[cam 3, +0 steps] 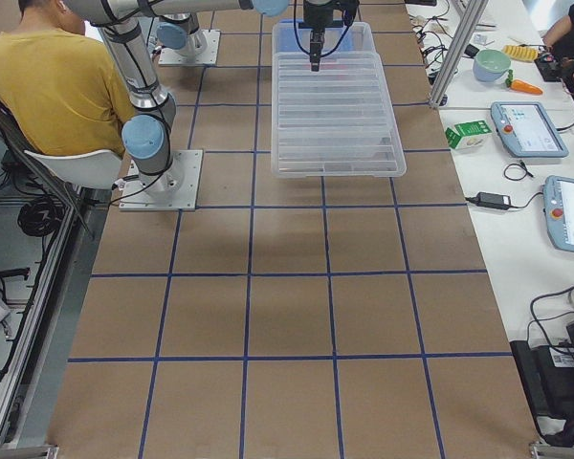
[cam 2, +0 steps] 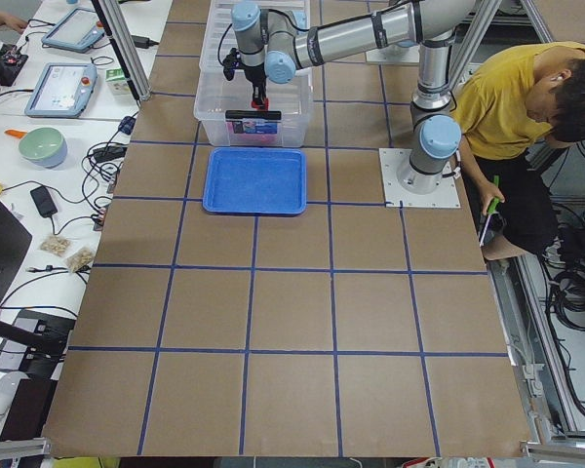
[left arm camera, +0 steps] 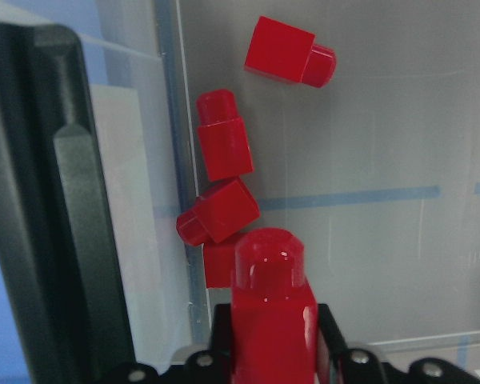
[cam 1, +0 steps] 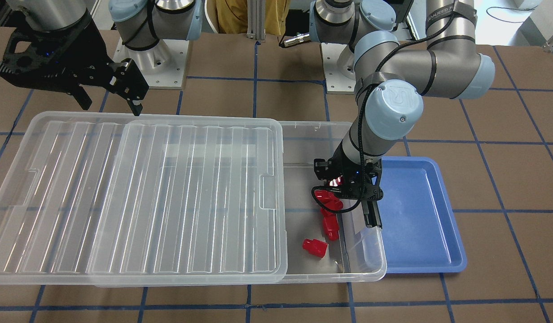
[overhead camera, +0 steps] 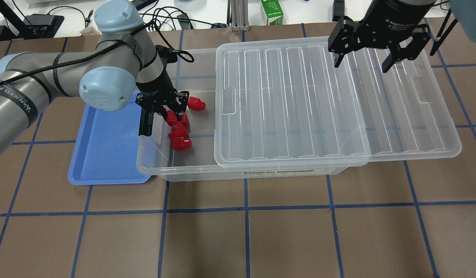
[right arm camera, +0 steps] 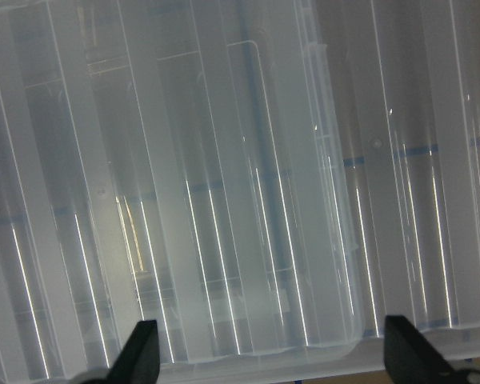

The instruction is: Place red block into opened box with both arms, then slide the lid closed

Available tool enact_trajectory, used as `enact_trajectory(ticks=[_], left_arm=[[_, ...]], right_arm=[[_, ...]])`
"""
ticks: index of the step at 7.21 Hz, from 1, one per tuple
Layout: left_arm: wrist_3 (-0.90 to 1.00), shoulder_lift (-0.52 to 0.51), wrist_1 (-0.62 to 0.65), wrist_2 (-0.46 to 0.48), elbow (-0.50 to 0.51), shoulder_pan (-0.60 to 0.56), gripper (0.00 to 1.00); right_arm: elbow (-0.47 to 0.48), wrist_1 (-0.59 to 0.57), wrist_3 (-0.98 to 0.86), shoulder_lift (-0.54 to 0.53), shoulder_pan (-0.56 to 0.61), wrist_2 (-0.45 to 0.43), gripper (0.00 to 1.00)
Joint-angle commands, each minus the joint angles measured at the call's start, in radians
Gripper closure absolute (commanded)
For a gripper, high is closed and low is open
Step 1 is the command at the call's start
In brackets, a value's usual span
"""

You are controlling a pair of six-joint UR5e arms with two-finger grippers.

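The clear box (overhead camera: 157, 170) lies open at its left end, and the ribbed lid (overhead camera: 292, 104) covers the rest and overhangs to the right. Several red blocks (overhead camera: 179, 133) lie on the bare box floor, one (overhead camera: 196, 103) apart from the others. My left gripper (overhead camera: 162, 117) holds a red block over that end, one finger (left arm camera: 72, 240) outside the box wall above the blue tray. The block (left arm camera: 268, 312) shows close under its palm, between the fingers. My right gripper (overhead camera: 371, 63) hovers open above the lid's far right part, holding nothing.
An empty blue tray (overhead camera: 106, 154) sits against the box's left end. A person in a yellow shirt (cam 2: 507, 97) sits behind the arm bases. Tablets, a bowl and cables lie on the side benches (cam 2: 68, 88).
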Motion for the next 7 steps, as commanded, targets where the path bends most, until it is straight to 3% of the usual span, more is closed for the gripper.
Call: enact_trajectory(ticks=[1,3,4,7], left_arm=[[-0.016,0.009,0.018,-0.005,-0.013,-0.004,0.3],[-0.016,0.017,0.018,-0.007,-0.004,-0.002,0.29],[-0.012,0.043,0.017,-0.002,0.013,-0.001,0.18],[-0.007,0.089,-0.073,0.004,0.139,0.012,0.0]], right_arm=[[0.0,-0.002,-0.002,0.0,0.0,0.0,0.0],[0.0,-0.002,-0.002,0.002,0.0,0.0,0.0],[0.0,-0.002,-0.002,0.002,0.0,0.0,0.0],[0.0,-0.002,-0.002,0.002,0.0,0.001,0.0]])
